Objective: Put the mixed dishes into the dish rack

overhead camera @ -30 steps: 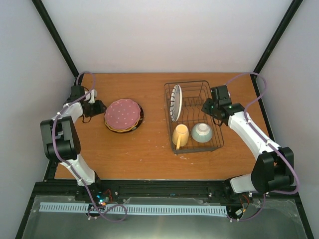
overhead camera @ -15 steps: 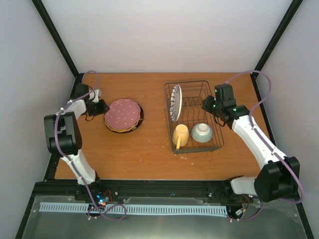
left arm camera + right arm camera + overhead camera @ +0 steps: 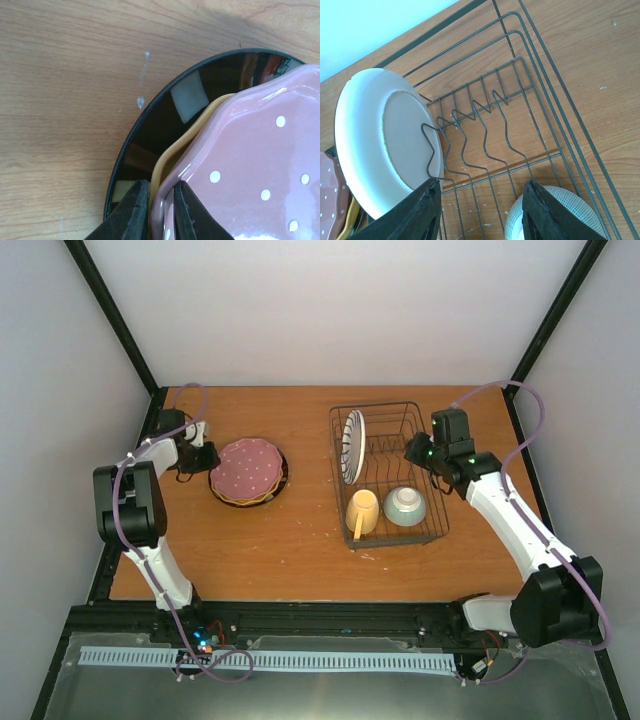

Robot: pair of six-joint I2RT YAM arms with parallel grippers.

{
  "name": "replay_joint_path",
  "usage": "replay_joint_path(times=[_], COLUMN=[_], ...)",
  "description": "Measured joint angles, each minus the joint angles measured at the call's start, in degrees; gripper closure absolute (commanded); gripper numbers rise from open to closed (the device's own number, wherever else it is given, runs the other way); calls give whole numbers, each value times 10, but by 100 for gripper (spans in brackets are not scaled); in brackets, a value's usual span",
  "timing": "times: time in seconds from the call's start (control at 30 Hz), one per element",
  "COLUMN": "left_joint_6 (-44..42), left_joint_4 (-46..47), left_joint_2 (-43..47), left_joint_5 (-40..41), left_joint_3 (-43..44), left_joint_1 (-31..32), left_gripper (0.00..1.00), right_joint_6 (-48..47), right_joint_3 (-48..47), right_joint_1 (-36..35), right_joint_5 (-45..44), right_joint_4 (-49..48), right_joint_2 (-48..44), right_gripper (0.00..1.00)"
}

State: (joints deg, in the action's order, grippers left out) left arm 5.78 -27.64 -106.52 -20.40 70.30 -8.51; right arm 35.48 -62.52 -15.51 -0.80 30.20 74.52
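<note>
Wooden table (image 3: 300, 550), matte grain with a few pale scuffs. Dish rack (image 3: 400, 542) of thin dark wire, rectangular, on the right half. In its near end are the pale yellow mug (image 3: 362, 510), glossy, handle toward the near edge, and just beside it the pale green bowl (image 3: 405, 506), round. In the far end the white plate with black radial stripes (image 3: 352, 445) stands upright in the zigzag wire dividers; its smooth back with an unglazed foot ring faces the right wrist camera. Right gripper (image 3: 482, 210) hovers over the rack's right side with its fingers partly open, holding nothing. On the left half, well apart from the rack, the pink speckled plate (image 3: 246, 468), glossy with a scalloped edge and white dots, lies flat on a yellow scalloped plate on a separate dark plate (image 3: 165, 115), whose black rim is shiny and reflective. Left gripper (image 3: 161, 207) is at the stack's left edge, fingers narrow, pinching the pink plate's rim.
</note>
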Motion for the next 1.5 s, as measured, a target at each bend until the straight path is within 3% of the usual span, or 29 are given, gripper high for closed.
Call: replay_joint_path(times=[0.17,0.93,1.3,1.5], left_joint_6=[-12,-10,-15,-18], left_joint_4=[-15,-20,40,66], left_joint_2=[0,52,69,69], left_joint_5=[0,-6,-96,-167], left_joint_3=[7,6,-28,-45], left_joint_1=[3,5,5,-10], left_gripper=[99,100,99,99], right_joint_6=[-3,-24,-60,-80], right_joint_3=[0,0,0,-17], right_joint_1=[0,-20,-56,-84], right_joint_5=[0,46,142,198], right_joint_4=[0,-25,-87,-110], right_joint_2=[-5,-43,-39,-3], right_gripper=[56,55,49,37])
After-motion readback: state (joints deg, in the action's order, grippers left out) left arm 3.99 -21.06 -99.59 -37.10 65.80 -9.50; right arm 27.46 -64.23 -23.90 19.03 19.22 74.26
